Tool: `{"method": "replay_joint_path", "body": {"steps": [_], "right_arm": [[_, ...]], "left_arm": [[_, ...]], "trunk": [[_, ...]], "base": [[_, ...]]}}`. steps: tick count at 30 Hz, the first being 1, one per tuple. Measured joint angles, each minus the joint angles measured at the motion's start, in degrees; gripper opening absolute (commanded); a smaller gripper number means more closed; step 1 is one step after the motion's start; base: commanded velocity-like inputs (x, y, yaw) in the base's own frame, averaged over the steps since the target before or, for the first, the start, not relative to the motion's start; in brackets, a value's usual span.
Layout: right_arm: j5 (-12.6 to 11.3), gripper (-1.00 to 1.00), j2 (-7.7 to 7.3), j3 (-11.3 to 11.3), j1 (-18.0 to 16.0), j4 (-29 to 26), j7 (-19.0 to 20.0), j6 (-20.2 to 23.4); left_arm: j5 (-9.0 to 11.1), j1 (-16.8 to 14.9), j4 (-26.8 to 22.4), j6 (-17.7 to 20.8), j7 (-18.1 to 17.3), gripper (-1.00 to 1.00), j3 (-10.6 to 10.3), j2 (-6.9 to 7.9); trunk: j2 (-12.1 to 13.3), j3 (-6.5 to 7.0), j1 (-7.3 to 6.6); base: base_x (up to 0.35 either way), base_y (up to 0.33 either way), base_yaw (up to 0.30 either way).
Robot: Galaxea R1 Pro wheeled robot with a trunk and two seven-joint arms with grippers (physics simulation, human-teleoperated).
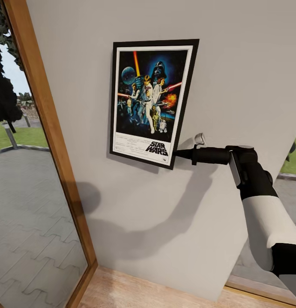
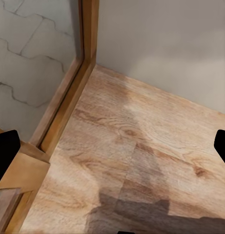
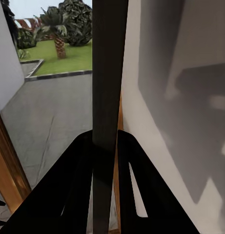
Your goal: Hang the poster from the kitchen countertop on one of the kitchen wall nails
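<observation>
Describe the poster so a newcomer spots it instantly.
Find the pale grey wall right of the wood-framed window. The poster is against it, its lower right corner pinched by the right gripper. Black frame, "STAR WARS" logo at bottom.

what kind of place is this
Likely an indoor room of a house, by a pale wall with a framed poster, a wood floor and a wood-framed window onto a paved yard.

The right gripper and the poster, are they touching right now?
Touching. In the right wrist view the two black fingers press both faces of the poster edge, with no gap. The head view shows the right gripper at its lower right corner.
</observation>
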Motion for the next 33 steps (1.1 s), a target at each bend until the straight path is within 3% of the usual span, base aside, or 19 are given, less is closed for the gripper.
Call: {"method": "replay_joint_path", "body": {"steps": [33], "right_arm": [[-0.03, -1.0, -0.28, -0.47, -0.27, 0.47, -0.26, 0.58]], "left_arm": [[0.0, 0.0, -0.16, 0.0, 0.0, 1.0, 0.09, -0.13]], "trunk": [[0.0, 0.0, 0.0]], "base": [[0.0, 0.0, 0.0]]}}
